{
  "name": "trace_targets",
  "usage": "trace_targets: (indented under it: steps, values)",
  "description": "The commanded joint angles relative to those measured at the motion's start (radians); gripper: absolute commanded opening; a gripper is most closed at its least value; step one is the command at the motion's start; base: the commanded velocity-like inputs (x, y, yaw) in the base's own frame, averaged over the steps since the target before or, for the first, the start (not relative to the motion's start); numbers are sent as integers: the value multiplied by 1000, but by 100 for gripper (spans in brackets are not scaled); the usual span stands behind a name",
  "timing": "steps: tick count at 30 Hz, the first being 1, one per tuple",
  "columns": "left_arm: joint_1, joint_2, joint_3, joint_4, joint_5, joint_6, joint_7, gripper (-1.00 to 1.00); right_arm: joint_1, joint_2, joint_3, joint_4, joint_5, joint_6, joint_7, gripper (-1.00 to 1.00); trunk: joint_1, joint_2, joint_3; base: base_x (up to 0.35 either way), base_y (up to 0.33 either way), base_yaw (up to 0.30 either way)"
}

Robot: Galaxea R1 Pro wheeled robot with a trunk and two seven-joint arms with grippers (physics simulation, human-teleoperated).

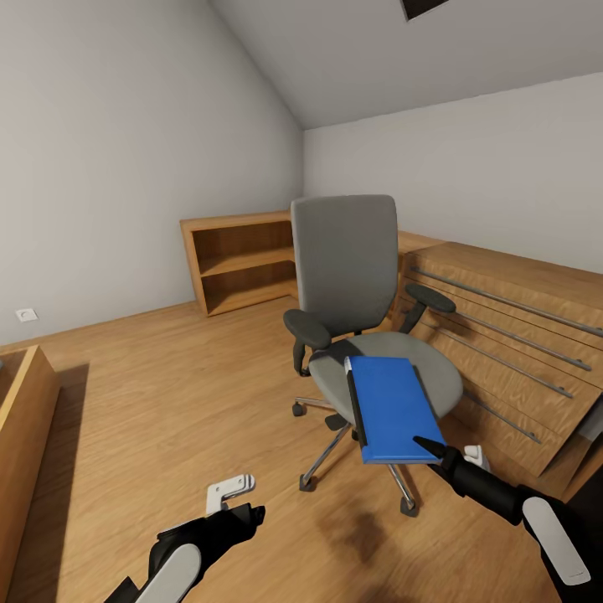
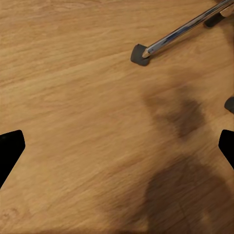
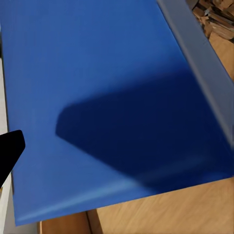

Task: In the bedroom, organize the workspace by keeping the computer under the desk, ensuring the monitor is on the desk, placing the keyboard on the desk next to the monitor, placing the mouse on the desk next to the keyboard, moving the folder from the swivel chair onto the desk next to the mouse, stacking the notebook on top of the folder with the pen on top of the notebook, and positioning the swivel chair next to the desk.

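Presently the step in hand is, by my judgement, fetching the folder (image 1: pixel 390 409) off the chair (image 1: pixel 352 285). The folder — a flat, smooth blue rectangle with a dark spine along one long edge — lies on the grey seat, its near end overhanging the seat's front edge. The right gripper (image 1: pixel 437 450) has its dark fingertip at the folder's near right corner; the right wrist view looks closely down on the glossy blue cover (image 3: pixel 107 97) with one finger at the margin. Whether that gripper is closed on the folder I cannot tell. The left gripper (image 1: pixel 239 498) hangs low over the floor (image 1: pixel 151 402), fingers spread wide, holding nothing; its wrist view takes in wood-grain boards and a chrome chair leg (image 2: pixel 180 31) ending in a black caster.

Materials: chair upholstered in matt grey, black padded armrests, polished five-star base. Floor of warm plank. A light-wood chest (image 1: pixel 502 335) with long bar handles stands just behind the chair; an open wooden shelf (image 1: pixel 239 260) sits in the room's far corner.

Next move calls for a firm pinch on the overhanging edge, then a level lift — the thin folder may sag or slide
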Motion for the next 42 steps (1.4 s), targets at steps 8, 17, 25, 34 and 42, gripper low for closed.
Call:
trace_targets:
  steps: [8, 17, 25, 34, 42]
  values:
    - [-1, 1, -7, -1, 8, 1, 8, 100, -1, 0, -4, 0, 0, 5, 3, 100, 0, 0, -1, 0, 0, 0]
    - [-1, -2, -7, 8, 6, 1, 8, 100, -1, 0, -6, 0, 1, 4, 3, 100, 0, 0, -1, 0, 0, 0]
    - [-1, -15, -6, 11, 5, 1, 8, 100, -1, -1, -7, 0, 1, -11, 8, 100, 0, 0, -1, 0, 0, 0]
    - [-1, -18, -6, 13, 5, 0, 8, 100, -1, -1, -6, 0, 1, -16, 10, -100, 0, 0, -1, 0, 0, 0]
    - [-1, -18, -6, 13, 5, -1, 8, 100, -1, -1, -5, 0, 1, -17, 10, -100, 0, 0, -1, 0, 0, 0]
